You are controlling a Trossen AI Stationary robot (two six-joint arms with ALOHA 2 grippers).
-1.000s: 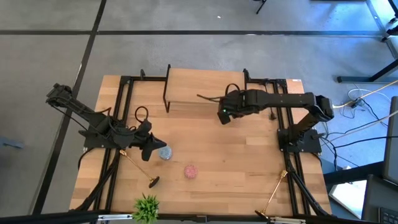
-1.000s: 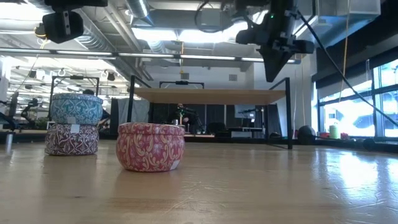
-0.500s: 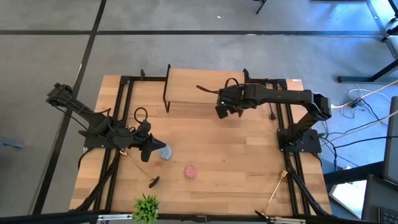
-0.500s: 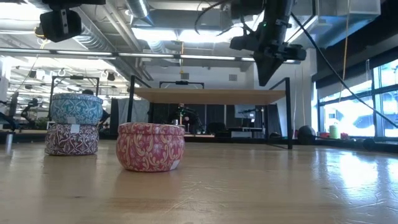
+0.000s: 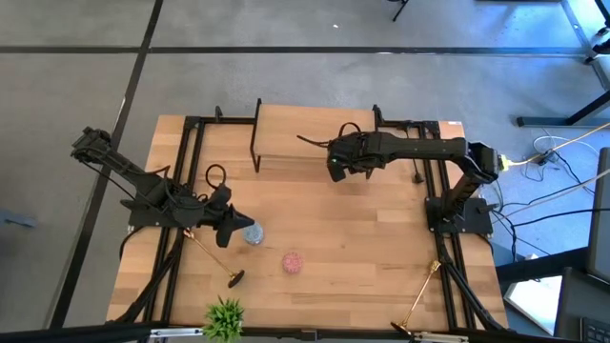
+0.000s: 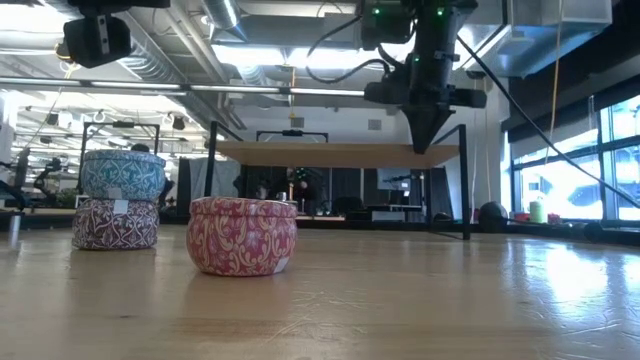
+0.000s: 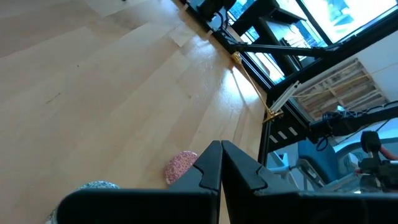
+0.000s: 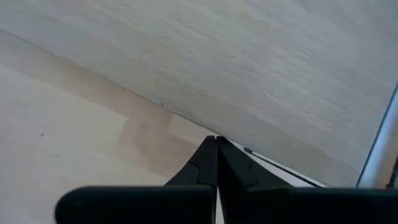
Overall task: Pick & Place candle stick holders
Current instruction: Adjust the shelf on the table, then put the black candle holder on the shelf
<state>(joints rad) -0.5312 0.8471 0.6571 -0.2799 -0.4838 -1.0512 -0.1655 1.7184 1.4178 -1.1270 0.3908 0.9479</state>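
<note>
Two gold candle stick holders lie flat on the table. One (image 5: 210, 255) lies at the near left with its dark round base (image 5: 234, 278) toward the near edge. The other (image 5: 419, 297) lies along the right rail and also shows in the left wrist view (image 7: 254, 87). My left gripper (image 5: 227, 234) is shut and hangs above the table beside the first holder, touching nothing. My right gripper (image 5: 334, 173) is shut and points down (image 6: 425, 140) in front of the shelf, well above the table top, with nothing in it.
A wooden shelf on black legs (image 5: 297, 133) stands at the far middle. A blue tin on a purple one (image 6: 120, 198) sits by my left gripper, and a pink tin (image 5: 292, 262) stands at the near middle. A small green plant (image 5: 225, 319) is at the near edge.
My right gripper has gone toward the table's left edge along the shelf's front and sunk a little, staying shut. Nothing else has moved.
</note>
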